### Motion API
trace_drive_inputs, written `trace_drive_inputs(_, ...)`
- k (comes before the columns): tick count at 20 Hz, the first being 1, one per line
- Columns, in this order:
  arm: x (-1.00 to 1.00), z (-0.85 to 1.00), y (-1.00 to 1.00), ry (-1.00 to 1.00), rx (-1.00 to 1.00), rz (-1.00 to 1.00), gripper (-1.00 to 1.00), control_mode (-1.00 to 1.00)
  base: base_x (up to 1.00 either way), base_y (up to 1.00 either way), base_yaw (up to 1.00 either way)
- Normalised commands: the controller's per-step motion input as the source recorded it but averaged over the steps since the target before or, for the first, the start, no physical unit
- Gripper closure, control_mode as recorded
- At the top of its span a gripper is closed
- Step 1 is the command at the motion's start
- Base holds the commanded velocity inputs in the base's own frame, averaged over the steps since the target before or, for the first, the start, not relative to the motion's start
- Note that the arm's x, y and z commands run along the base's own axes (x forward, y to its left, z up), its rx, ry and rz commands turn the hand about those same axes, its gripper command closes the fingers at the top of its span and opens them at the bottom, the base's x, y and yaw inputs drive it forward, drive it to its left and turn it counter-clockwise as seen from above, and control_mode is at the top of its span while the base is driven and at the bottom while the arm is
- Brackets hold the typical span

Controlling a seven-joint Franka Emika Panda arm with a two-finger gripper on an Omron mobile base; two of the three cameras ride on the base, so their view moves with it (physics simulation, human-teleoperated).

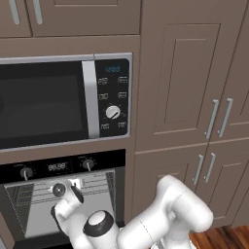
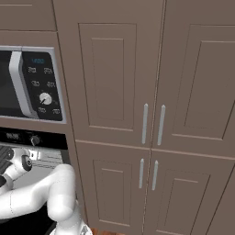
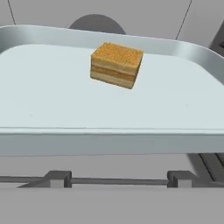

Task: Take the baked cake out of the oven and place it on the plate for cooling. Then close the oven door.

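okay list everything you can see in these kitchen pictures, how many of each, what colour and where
Square layered golden-brown cake: one, on the tray, toward its far side.
Pale grey metal baking tray: one, on the oven rack.
Black built-in wall oven: one, below the microwave, grey racked interior exposed.
Silver-trimmed black microwave: one, above the oven, door shut.
Brown panelled cabinet doors: several, right of the appliances, with silver bar handles.
Wooden floor: one brown patch, lower right in the left base view.
White robot arm: one, reaching into the oven.
Gripper: pointed at the tray; open or shut, cannot tell.
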Motion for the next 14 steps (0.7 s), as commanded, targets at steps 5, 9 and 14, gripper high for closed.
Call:
trace_drive_inputs(5, -0.51, -0.94, 0.21, 0.0, -0.16, 0.03, -1.0, -1.0, 0.0, 0.0, 0.0)
trace_drive_inputs(9, -0.59, -0.94, 0.27, -0.06, -0.14, 0.05, -1.0, -1.0, 0.0, 0.0, 0.0)
trace_drive_inputs(14, -0.63, -0.94, 0.29, -0.05, -0.15, 0.05, -1.0, -1.0, 0.0, 0.0, 0.0)
